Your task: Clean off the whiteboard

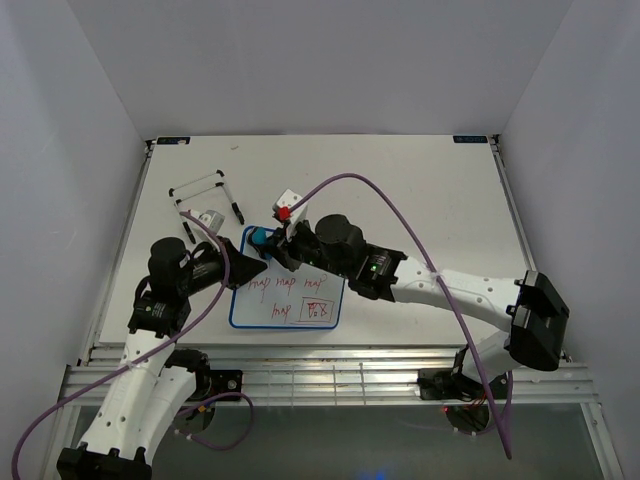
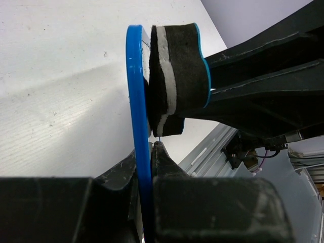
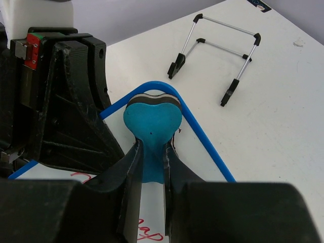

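Observation:
The whiteboard (image 1: 300, 295) is held up in front of the arms, blue-framed, with red handwriting on its lower half. My left gripper (image 1: 247, 268) is shut on its left edge. In the left wrist view the blue frame (image 2: 135, 91) stands edge-on between my left gripper's (image 2: 147, 148) jaws. My right gripper (image 1: 280, 242) is shut on the blue bow-shaped eraser (image 1: 264, 238) at the board's top left corner. In the right wrist view the eraser (image 3: 152, 120) sits pinched in my right gripper (image 3: 152, 149), felt side on the board inside the frame (image 3: 205, 135). Its black felt (image 2: 177, 76) also shows in the left wrist view.
The white-and-black wire stand (image 1: 203, 193) lies on the table behind the board's left corner, and shows in the right wrist view (image 3: 217, 53). A small white-grey object (image 1: 210, 218) sits beside it. The metal rail (image 1: 330, 365) runs along the near table edge.

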{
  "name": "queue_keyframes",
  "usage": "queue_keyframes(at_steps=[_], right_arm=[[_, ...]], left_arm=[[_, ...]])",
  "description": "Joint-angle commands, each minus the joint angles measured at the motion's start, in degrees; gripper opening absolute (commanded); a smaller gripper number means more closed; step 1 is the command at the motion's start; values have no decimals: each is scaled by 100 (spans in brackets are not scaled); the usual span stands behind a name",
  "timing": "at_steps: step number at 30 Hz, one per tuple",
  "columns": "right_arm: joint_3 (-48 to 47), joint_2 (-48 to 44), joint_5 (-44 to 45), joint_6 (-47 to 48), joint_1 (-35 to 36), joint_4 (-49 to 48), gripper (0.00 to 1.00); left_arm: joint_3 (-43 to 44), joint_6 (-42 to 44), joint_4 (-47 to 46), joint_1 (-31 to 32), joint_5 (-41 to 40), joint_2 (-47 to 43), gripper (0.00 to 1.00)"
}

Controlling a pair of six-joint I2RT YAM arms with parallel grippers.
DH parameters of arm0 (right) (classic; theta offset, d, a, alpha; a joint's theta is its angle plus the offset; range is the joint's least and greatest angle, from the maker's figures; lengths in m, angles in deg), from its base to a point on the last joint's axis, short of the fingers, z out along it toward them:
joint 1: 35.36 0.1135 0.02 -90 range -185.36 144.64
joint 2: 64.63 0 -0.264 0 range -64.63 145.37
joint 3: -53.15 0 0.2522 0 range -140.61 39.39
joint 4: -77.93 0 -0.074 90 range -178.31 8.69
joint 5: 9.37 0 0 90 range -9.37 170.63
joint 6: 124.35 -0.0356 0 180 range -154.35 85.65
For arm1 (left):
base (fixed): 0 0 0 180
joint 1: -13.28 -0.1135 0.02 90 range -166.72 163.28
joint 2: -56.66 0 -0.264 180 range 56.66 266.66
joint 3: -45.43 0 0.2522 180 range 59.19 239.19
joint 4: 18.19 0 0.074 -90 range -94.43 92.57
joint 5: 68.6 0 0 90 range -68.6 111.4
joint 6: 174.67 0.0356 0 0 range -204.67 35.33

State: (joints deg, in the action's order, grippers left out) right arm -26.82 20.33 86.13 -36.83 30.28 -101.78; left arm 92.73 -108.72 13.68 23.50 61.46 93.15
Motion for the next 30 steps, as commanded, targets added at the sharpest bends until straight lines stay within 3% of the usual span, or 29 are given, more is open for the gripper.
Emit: queue_keyframes(at_steps=[1, 12, 30], right_arm=[[-198, 203, 126, 204, 106, -78, 8], [135, 380, 408, 117, 36, 213, 8], [1110, 187, 470, -1342, -666, 1330, 8]], left_arm=[[-32, 208, -176, 24, 283, -46, 0], [-76, 226, -281, 24, 424, -221, 0], [-137, 252, -396, 24, 618, -546, 0]])
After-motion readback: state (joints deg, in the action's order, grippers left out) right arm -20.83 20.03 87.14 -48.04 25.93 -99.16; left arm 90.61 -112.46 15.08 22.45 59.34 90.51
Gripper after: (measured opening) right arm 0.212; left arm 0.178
